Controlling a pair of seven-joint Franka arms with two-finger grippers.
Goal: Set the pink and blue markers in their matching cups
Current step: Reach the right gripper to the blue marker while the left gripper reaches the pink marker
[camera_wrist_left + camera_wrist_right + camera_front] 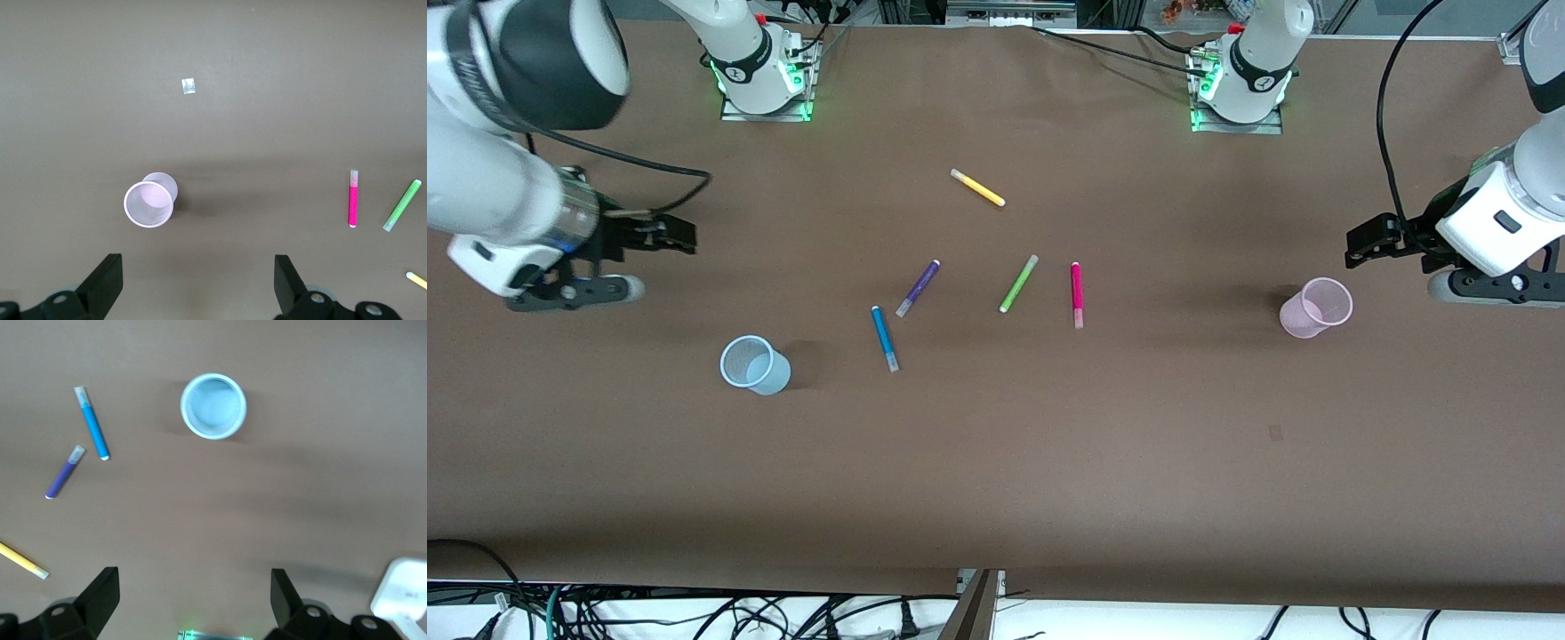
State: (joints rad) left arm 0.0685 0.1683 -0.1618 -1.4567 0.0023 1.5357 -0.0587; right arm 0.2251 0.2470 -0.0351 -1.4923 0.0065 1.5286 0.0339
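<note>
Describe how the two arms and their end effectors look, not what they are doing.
Both arms are glossy white with black joint bands and sit on metal bases lit green. The left end effector and the right end effector are black, with flat, angular black fingers. Black cables trail loosely along each arm's wrist.

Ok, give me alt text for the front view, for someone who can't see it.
Five markers lie mid-table: yellow, purple, green, pink marker, blue marker. The blue cup stands toward the right arm's end, the pink cup toward the left arm's. The left gripper and right gripper hang open, holding nothing.
</note>
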